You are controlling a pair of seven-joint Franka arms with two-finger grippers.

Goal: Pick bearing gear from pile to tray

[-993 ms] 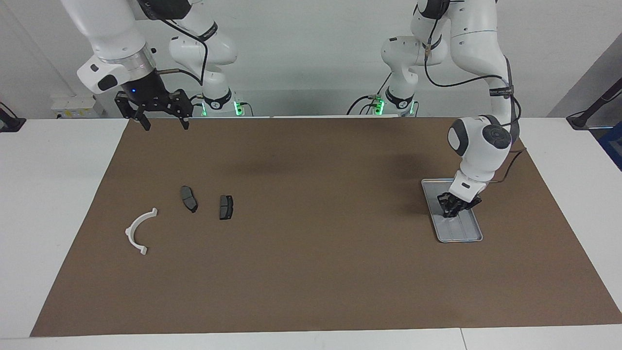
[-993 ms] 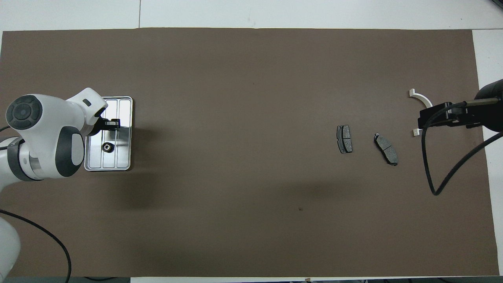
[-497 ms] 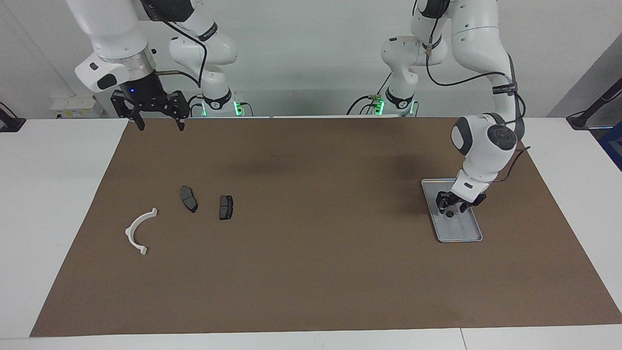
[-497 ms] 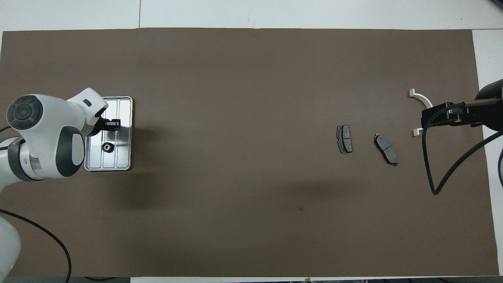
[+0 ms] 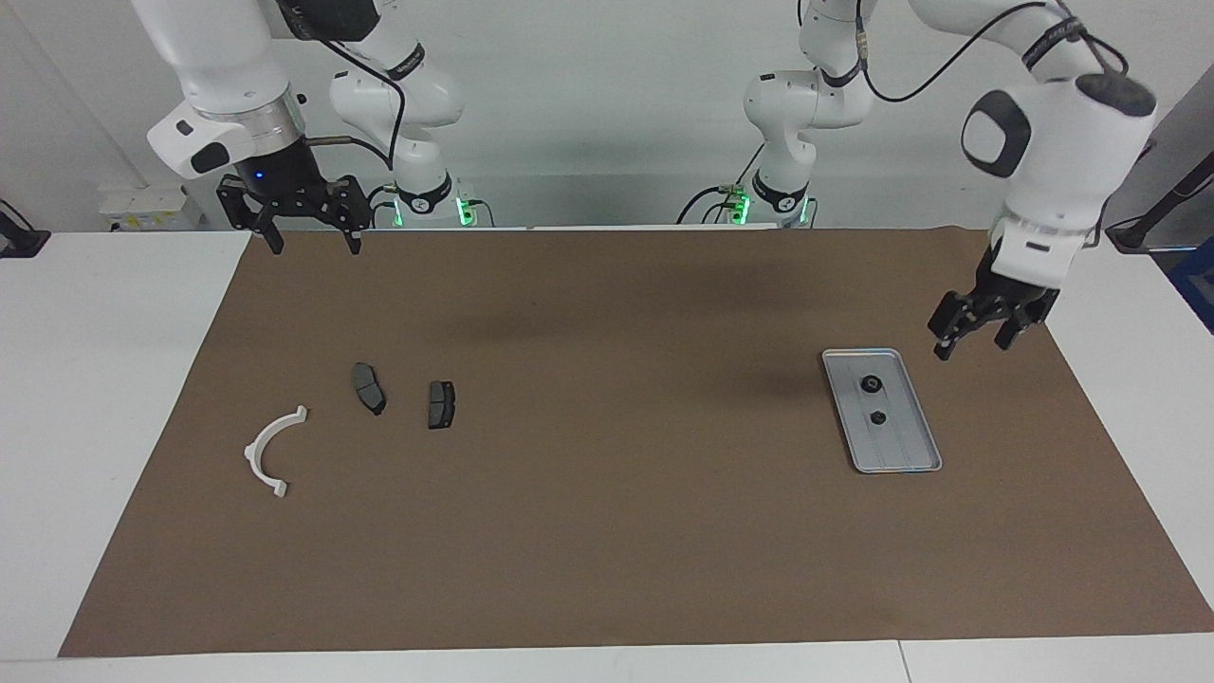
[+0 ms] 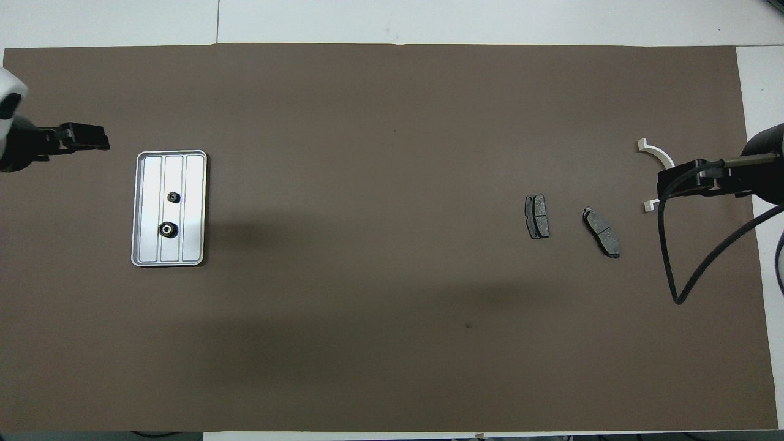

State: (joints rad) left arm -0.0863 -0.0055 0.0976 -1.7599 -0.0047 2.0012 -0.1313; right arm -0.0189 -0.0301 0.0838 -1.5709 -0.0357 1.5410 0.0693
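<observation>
1. White table (image 5: 104,398). It carries everything listed below.

2. Brown rectangular paper mat (image 5: 607,550). It covers most of the table top.

3. Left gripper (image 5: 971,347), black, two-fingered, on a white arm. It hangs in the air over the mat, at about one o'clock from the tray in the facing view. The fingers are spread apart with nothing between them.

4. Right gripper (image 5: 315,249), black, two-fingered, on a white arm. The arm waits, raised over the mat edge at about eleven o'clock in the facing view. The fingers are spread wide and hold nothing. In the overhead view it covers the middle of the white arc.

5. Shallow rectangular silver-grey metal tray (image 5: 912,448) with rounded corners, a raised rim and a ribbed base. It lies flat on the mat at about three o'clock in the facing view, toward the left arm's end.

6. White semicircular plastic arc (image 5: 251,448). It lies on the mat at about nine o'clock in the facing view, toward the right arm's end.

7. Two dark grey pad-shaped pieces, (image 5: 369,388) and (image 5: 441,404). They sit side by side and apart, at about two o'clock from the arc.

8. Two small black round bearing gears. Both are in the tray, apart from each other. The larger (image 5: 870,383) is nearer to the robots than the smaller (image 5: 877,416). Their rims look toothed, but they are too small to be certain.
</observation>
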